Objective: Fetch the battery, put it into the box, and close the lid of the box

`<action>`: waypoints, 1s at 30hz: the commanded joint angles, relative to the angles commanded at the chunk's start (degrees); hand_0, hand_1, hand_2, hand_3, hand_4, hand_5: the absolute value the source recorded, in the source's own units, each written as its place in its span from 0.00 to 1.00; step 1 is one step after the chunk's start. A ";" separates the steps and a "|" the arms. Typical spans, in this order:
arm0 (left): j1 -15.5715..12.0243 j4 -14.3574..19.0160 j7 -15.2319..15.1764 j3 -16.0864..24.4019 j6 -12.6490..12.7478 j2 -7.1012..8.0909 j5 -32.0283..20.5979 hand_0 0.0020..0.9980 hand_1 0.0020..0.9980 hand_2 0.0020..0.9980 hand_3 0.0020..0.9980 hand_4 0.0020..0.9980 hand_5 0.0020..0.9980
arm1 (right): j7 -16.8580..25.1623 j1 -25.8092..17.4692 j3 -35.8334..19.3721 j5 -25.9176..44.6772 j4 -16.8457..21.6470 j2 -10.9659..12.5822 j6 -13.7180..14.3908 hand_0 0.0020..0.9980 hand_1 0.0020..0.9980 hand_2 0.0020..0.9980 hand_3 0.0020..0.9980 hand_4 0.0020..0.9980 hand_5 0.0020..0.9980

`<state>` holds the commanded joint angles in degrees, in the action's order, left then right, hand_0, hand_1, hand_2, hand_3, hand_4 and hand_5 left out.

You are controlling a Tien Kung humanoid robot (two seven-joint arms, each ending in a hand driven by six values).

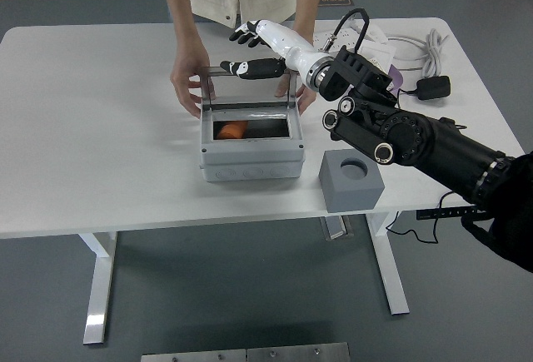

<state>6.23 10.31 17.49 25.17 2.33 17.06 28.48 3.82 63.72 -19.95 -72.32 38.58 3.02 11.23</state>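
A grey box (250, 162) stands mid-table. Its clear lid (250, 87) is raised upright at the far side. An orange battery (232, 129) lies inside, at the left. My right hand (248, 50), white with black fingers, is at the lid's top edge. The fingers are spread and the thumb lies along that edge, holding nothing. A person at the far side holds the lid's left edge with one hand (190, 87). The person's other hand (293, 87) is at its right edge, partly hidden by my arm. My left arm is out of view.
A grey block (351, 181) with a round hole stands right of the box, near the table's front edge. A white power strip (333, 42), a black adapter (433, 87) and cables lie at the back right.
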 joint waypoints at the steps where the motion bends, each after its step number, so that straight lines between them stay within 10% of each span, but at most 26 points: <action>1: 0.04 0.00 0.00 0.01 -0.01 0.00 0.04 0.57 0.59 0.50 0.56 0.52 0.00 | 0.07 -0.14 0.17 0.18 -0.12 -0.13 0.08 0.84 0.79 0.78 0.79 0.86 0.59; 15: 0.03 0.00 -0.14 -0.37 -0.07 -0.19 -0.15 0.57 0.59 0.50 0.56 0.52 0.00 | 0.28 -2.20 2.72 -0.01 0.04 -0.46 0.35 0.85 0.80 0.79 0.80 0.84 0.56; 30: -0.88 0.00 -0.23 -0.14 -0.07 -0.29 -0.86 0.57 0.59 0.50 0.56 0.52 0.00 | -4.48 -3.85 3.50 -8.47 10.44 3.34 -1.76 0.84 0.79 0.79 0.80 0.86 0.60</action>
<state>5.35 10.31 17.26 25.03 2.26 16.77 27.62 -0.66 59.87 -16.44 -80.79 49.02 6.36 9.47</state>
